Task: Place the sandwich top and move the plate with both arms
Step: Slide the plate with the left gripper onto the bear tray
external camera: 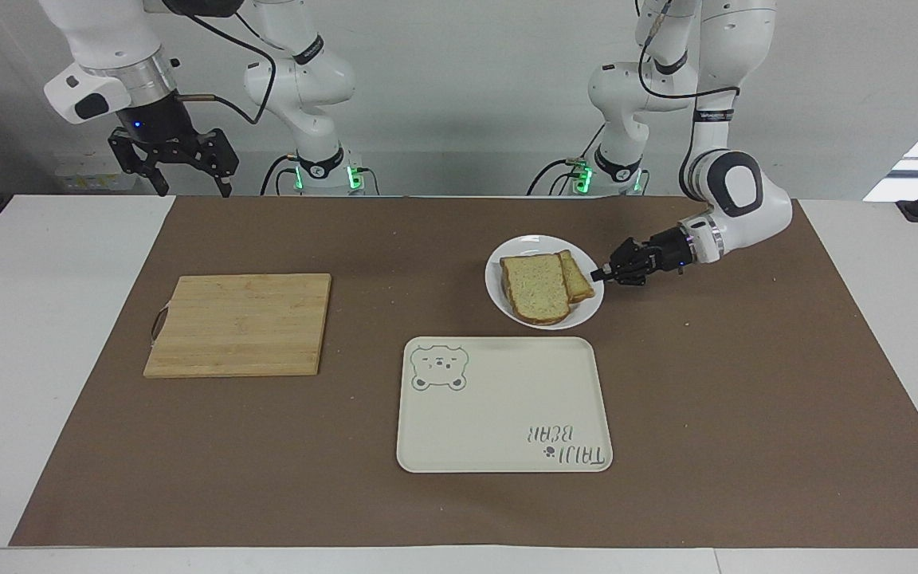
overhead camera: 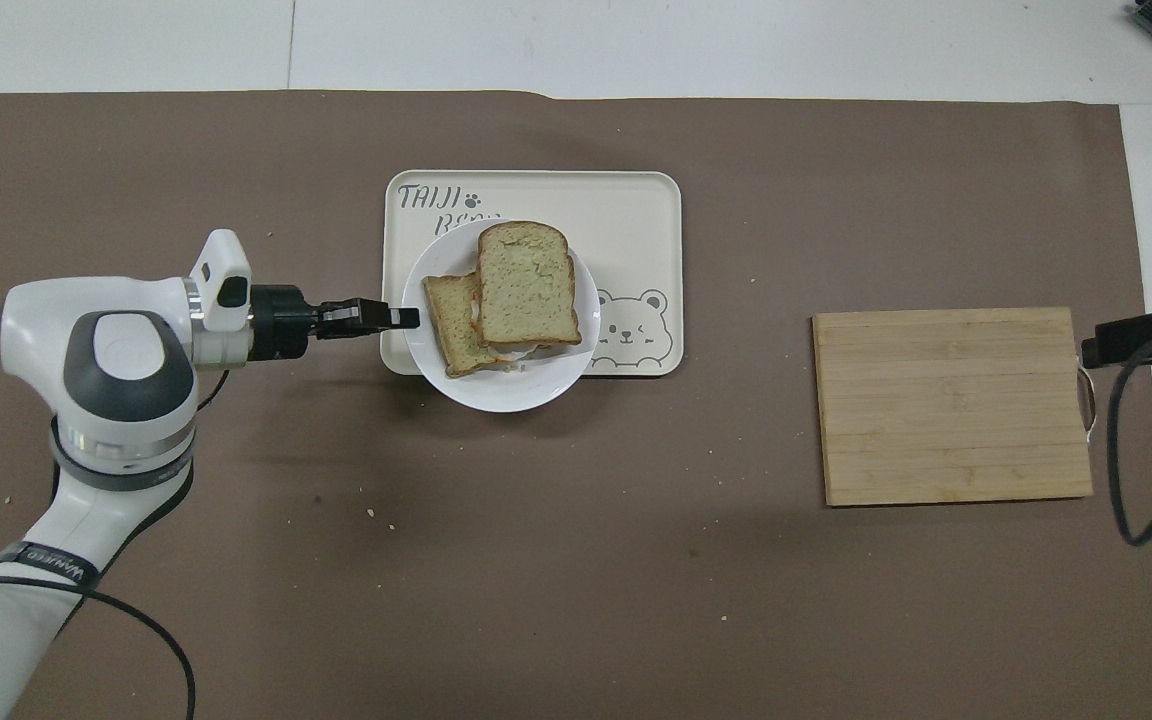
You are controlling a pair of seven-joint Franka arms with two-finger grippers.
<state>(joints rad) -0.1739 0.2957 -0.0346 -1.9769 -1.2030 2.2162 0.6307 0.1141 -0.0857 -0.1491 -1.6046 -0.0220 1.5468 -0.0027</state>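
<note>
The white plate (external camera: 539,242) hangs above the mat, by the tray's edge nearer to the robots. In the overhead view the plate (overhead camera: 506,395) overlaps the tray. On it lies the sandwich top (external camera: 535,287), a pale speckled slice (overhead camera: 528,282), resting askew on a lower slice (external camera: 576,275) that sticks out toward the left gripper. My left gripper (external camera: 596,275) is shut on the plate's rim and shows in the overhead view too (overhead camera: 411,318). My right gripper (external camera: 180,163) is open and empty, raised over the table's edge at the right arm's end; that arm waits.
A cream tray with a bear print (external camera: 499,406) lies on the brown mat, in the overhead view (overhead camera: 636,190) partly covered by the plate. A wooden cutting board (external camera: 240,323) lies toward the right arm's end (overhead camera: 951,405).
</note>
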